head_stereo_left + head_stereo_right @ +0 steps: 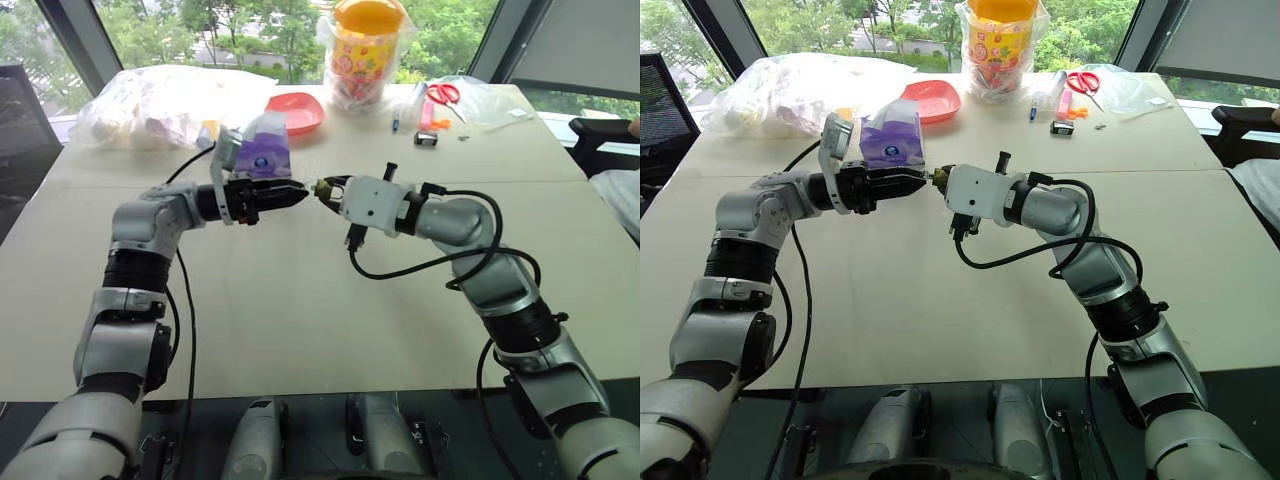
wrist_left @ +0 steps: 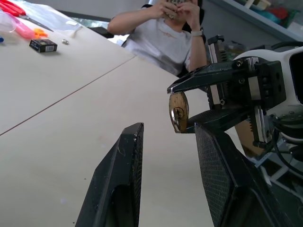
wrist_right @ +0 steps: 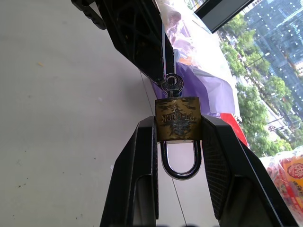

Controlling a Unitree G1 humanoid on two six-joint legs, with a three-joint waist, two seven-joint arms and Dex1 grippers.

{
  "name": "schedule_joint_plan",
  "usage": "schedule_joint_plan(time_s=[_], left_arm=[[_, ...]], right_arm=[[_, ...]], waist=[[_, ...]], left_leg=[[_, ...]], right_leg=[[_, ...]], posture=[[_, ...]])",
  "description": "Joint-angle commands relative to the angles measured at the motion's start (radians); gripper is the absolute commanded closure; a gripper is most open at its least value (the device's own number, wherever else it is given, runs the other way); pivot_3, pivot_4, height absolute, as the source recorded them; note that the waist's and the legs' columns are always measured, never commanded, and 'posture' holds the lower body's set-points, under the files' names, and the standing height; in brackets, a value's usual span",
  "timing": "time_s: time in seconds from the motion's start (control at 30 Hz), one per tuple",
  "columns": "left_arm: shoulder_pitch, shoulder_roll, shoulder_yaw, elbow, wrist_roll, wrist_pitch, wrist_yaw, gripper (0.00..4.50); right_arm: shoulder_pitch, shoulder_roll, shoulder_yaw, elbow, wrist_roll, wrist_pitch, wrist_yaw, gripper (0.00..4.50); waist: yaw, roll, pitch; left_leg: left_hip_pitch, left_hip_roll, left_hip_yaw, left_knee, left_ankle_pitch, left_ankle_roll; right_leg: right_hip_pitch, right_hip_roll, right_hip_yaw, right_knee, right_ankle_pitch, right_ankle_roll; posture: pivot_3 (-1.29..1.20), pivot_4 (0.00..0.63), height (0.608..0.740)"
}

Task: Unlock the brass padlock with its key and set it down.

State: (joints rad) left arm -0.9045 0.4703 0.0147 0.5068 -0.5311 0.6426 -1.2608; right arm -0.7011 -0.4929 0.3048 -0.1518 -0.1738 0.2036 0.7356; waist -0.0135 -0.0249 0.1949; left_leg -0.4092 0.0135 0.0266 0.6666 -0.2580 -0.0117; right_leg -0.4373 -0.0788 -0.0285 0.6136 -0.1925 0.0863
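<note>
My right gripper (image 3: 177, 124) is shut on the brass padlock (image 3: 177, 119), its two fingers clamping the body's sides above the table. The silvery shackle points back along those fingers. The key (image 3: 173, 84) sticks out of the padlock's far end, its round head right beside a finger of my left gripper. That left gripper (image 2: 170, 130) points level at the padlock (image 2: 178, 112) from the other side, its fingers apart with nothing between them. In the head views the two grippers meet tip to tip over the table's middle, the left gripper (image 1: 303, 194) next to the padlock (image 1: 321, 186).
A purple tissue pack (image 1: 265, 150) stands just behind the grippers. Further back are a red dish (image 1: 297, 110), a bagged yellow container (image 1: 365, 50), plastic bags (image 1: 160, 105), scissors (image 1: 443, 93) and a small black box (image 1: 426, 138). A person (image 2: 165, 33) sits at the table's right.
</note>
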Motion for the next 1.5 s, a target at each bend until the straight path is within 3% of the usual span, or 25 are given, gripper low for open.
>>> schedule_joint_plan(time_s=[0.03,0.1,0.43,0.57,0.8,0.93,1.13,1.23,1.33,1.5], left_arm=[[-0.029,0.001,0.01,-0.023,0.002,-0.009,-0.006,3.6],[-0.033,-0.005,0.018,-0.023,-0.005,0.0,0.003,4.46],[-0.01,-0.001,-0.021,-0.067,0.059,-0.081,0.008,4.49],[0.031,0.018,-0.109,-0.109,0.199,-0.315,-0.02,4.49],[0.062,0.028,-0.167,-0.122,0.298,-0.548,-0.062,4.49],[0.056,-0.002,-0.123,-0.112,0.248,-0.466,-0.026,4.49],[0.04,0.073,-0.105,-0.111,0.118,-0.054,-0.129,4.49],[0.0,0.081,-0.028,-0.108,-0.027,0.16,-0.162,3.6],[0.0,0.063,-0.036,-0.108,0.025,0.081,-0.1,2.42],[-0.011,0.035,-0.029,-0.099,0.021,0.068,-0.069,2.42]], right_arm=[[-0.005,0.001,-0.017,-0.05,0.006,-0.004,0.004,3.81],[-0.001,-0.001,-0.015,-0.059,0.01,-0.002,0.012,3.81],[0.007,0.0,-0.011,-0.069,0.013,0.005,0.033,3.81],[0.013,0.003,-0.011,-0.075,0.025,0.023,0.049,3.81],[0.017,0.013,-0.025,-0.084,0.04,0.054,0.073,3.81],[0.016,0.013,-0.028,-0.088,0.044,0.066,0.077,3.81],[0.011,-0.008,-0.021,-0.073,0.014,0.035,0.069,3.81],[0.011,-0.012,-0.025,-0.066,0.013,0.02,0.064,3.81],[0.012,-0.013,-0.021,-0.063,0.007,0.009,0.061,3.81],[0.012,-0.007,-0.018,-0.063,0.003,0.003,0.061,3.81]], waist=[[0.0,0.0,0.0],[0.0,0.0,0.0],[0.0,0.0,0.0],[0.001,0.0,0.0],[0.002,0.0,0.0],[0.003,0.0,0.0],[-0.003,0.0,0.0],[-0.003,0.0,0.0],[0.003,0.0,0.0],[0.002,0.0,0.0]], left_leg=[[0.0,0.0,0.0,0.0,0.0,0.0],[0.0,0.0,0.0,0.0,0.0,0.0],[0.0,0.0,0.0,0.0,0.0,0.0],[0.0,0.0,0.0,0.0,0.0,0.0],[0.0,0.0,0.0,0.0,0.0,0.0],[0.0,0.0,0.0,0.0,0.0,0.0],[0.0,0.0,0.0,0.0,0.0,0.0],[0.0,0.0,0.0,0.0,0.0,0.0],[0.0,0.0,-0.001,0.0,0.0,0.0],[0.0,0.0,-0.001,0.0,0.0,0.0]], right_leg=[[0.0,0.0,0.0,0.0,0.0,0.0],[0.0,0.0,0.0,0.0,0.0,0.0],[0.0,0.0,0.0,0.0,0.0,0.0],[0.0,0.0,0.0,0.0,0.0,0.0],[0.0,0.0,0.0,0.0,-0.001,-0.002],[0.0,0.0,0.0,0.0,0.0,0.0],[0.0,0.0,0.0,0.0,0.0,0.0],[0.0,0.0,0.0,0.0,0.0,0.0],[0.0,0.0,0.0,0.0,0.0,0.0],[0.0,0.0,0.0,0.0,0.0,0.0]], posture=[[0.0,0.15,0.74],[0.0,0.15,0.74],[0.0,0.15,0.74],[0.0,0.15,0.74],[0.0,0.15,0.74],[0.0,0.15,0.74],[0.0,0.15,0.74],[0.0,0.15,0.74],[0.0,0.15,0.74],[0.0,0.15,0.74]])
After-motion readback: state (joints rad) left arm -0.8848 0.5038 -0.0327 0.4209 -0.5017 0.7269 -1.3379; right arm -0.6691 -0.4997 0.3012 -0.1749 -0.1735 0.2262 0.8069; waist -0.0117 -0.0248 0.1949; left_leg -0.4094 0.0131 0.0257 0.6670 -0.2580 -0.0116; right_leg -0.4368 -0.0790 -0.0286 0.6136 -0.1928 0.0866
